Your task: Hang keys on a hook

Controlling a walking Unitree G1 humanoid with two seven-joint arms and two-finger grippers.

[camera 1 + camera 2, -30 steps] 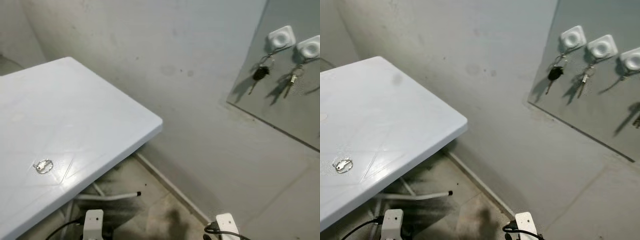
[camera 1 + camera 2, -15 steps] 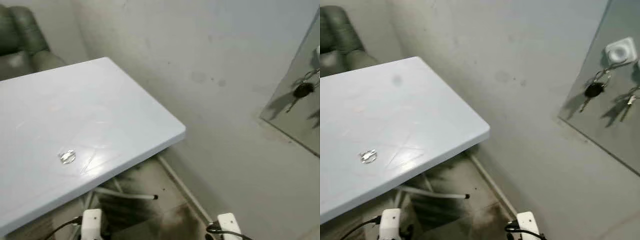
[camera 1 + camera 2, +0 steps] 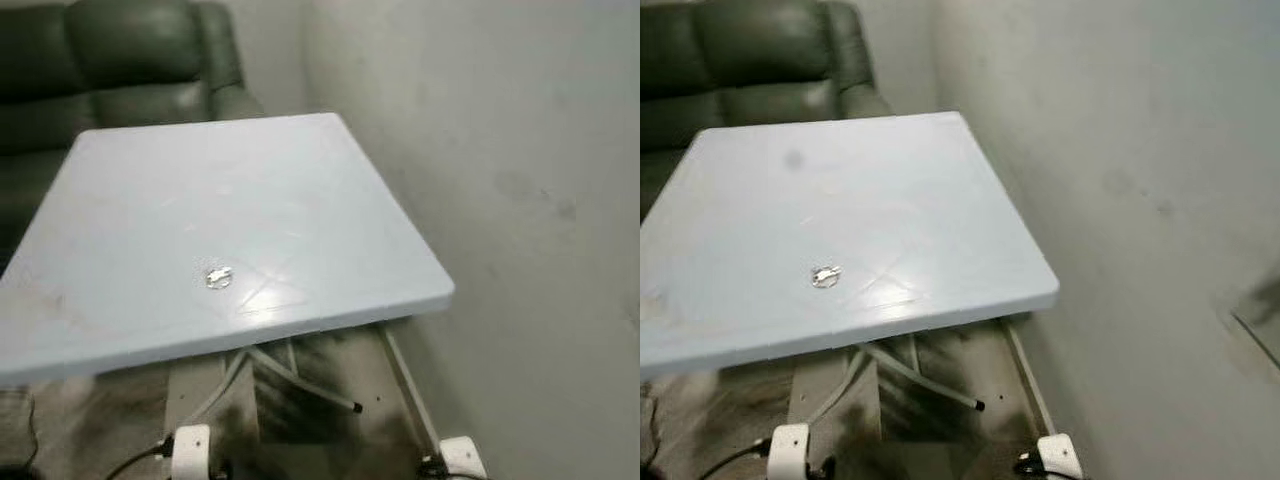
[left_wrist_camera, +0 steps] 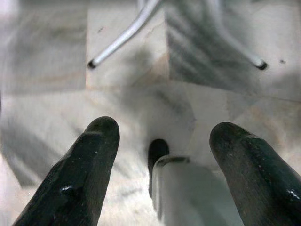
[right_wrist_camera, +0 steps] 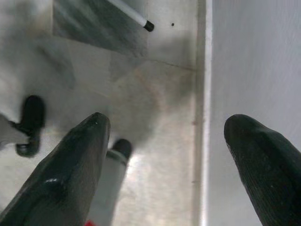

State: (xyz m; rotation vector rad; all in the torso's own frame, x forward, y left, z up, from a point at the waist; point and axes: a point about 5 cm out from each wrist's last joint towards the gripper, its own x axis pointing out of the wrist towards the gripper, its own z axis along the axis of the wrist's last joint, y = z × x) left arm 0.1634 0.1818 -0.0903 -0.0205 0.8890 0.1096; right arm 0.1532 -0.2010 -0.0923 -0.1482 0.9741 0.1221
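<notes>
A small silver set of keys point(image 3: 216, 277) lies on the white folding table point(image 3: 300, 180), a little toward its near edge; the same keys point(image 3: 825, 275) appear in the right eye view. My left gripper point(image 4: 162, 155) hangs low over the floor, open, nothing between its black fingers point(image 4: 82, 174). My right gripper point(image 5: 164, 155) also hangs open over the floor beside the wall, empty. Both arms hang idle below the table's near edge.
A dark green leather sofa point(image 3: 120, 60) stands behind the table. A grey wall point(image 3: 520, 150) runs along the right. The table's metal legs point(image 3: 300, 375) cross underneath on a stained tile floor point(image 3: 740, 420). The edge of a grey panel point(image 3: 1255, 320) shows at far right.
The camera has swung left: the wall panel with hooks and hung keys has slid out of sight, the table and keys have come to the centre, and the sofa has come into view.
</notes>
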